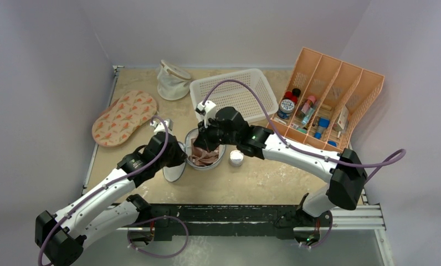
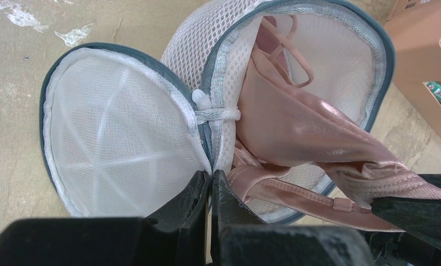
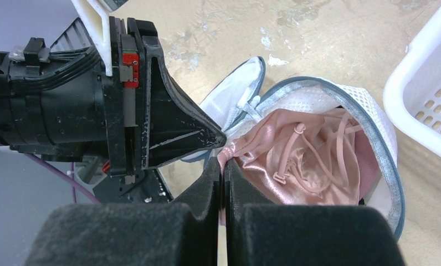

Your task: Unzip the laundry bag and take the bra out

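Right wrist shows our right gripper pinching the near edge of the bra; our left gripper clamps the laundry bag rim just beside it.

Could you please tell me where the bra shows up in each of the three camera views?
Top external: the bra is at centre, inside the laundry bag.
Left wrist: the bra is centre right, drawn out over the bag's rim.
Right wrist: the bra is centre right, in the bag, with its edge pinched by the right gripper.
Shared landmark: the bag's open lid, left of the bra in every view.
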Tool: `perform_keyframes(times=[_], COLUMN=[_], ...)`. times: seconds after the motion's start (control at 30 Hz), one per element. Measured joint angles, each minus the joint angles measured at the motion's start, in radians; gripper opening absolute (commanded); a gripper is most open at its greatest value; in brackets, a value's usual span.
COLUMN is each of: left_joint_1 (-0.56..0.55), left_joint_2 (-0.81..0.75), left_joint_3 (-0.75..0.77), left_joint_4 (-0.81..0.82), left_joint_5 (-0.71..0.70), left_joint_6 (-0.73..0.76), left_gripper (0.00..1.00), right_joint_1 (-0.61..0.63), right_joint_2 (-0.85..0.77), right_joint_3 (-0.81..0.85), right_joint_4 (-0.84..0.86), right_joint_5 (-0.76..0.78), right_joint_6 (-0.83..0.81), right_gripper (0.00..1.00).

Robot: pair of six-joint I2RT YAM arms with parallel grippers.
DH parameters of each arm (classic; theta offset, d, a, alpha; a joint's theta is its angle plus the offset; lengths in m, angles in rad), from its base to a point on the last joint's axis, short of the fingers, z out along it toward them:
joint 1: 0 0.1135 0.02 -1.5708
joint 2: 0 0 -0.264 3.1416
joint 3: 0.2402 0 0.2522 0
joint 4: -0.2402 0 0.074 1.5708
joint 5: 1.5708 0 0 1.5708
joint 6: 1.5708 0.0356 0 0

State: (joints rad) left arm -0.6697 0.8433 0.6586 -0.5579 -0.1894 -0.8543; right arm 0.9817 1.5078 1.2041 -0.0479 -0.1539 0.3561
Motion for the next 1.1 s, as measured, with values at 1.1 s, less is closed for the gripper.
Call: perform_keyframes(times=[1.1], left_joint_1=[0.000], left_joint_2=[-0.006], left_joint_3=[0.000], left_joint_4=[-0.007], left_joint_5=[-0.001], left_joint_6=[-0.003], left_gripper=[0.00], right_joint_1=[0.000], right_joint_2=[-0.239], right_joint_3=[0.213], right_joint_4=[0.001], right_joint_5=[0.093], right_joint_6=[-0.008], right_gripper=[0.00])
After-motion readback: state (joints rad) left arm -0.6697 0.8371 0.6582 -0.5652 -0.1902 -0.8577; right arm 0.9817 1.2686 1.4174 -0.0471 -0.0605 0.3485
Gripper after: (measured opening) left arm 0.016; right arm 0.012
